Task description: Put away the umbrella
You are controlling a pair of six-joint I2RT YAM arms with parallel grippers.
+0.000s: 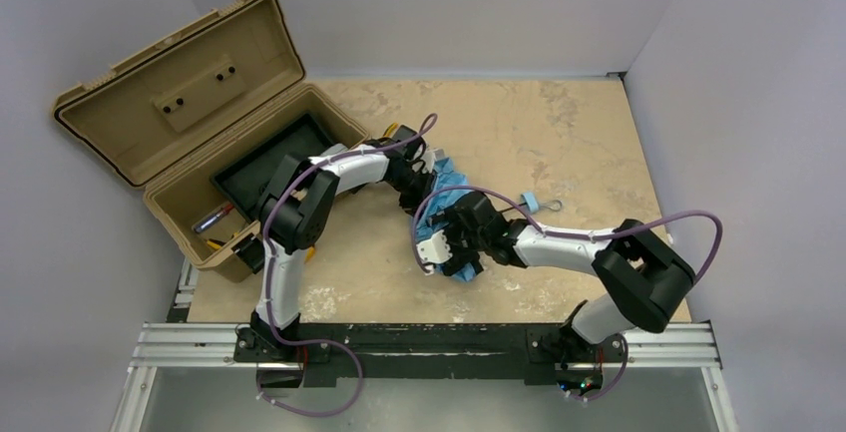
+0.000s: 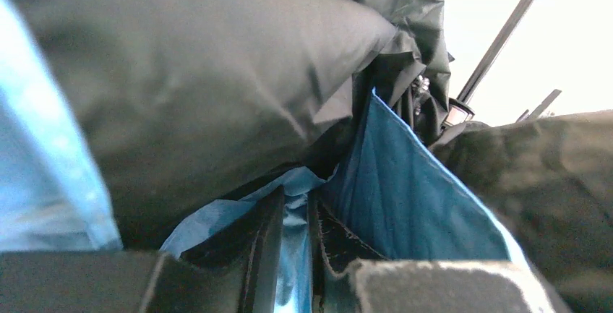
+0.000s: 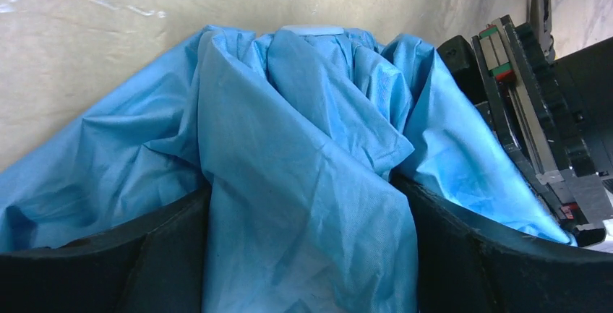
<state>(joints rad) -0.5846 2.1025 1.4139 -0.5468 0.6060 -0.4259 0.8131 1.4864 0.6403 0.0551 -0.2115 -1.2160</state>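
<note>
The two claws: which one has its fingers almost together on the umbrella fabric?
The left claw: it nips a thin fold of the umbrella. The right claw stands wide, with a thick bunch of fabric between its fingers.

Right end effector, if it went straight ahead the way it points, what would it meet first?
The umbrella: its blue fabric bunches between the open fingers. The table seems to lie just behind, though depth is unclear.

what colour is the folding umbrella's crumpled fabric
Plain light sky blue; the crumpled fabric umbrella shows best in the right wrist view.
</note>
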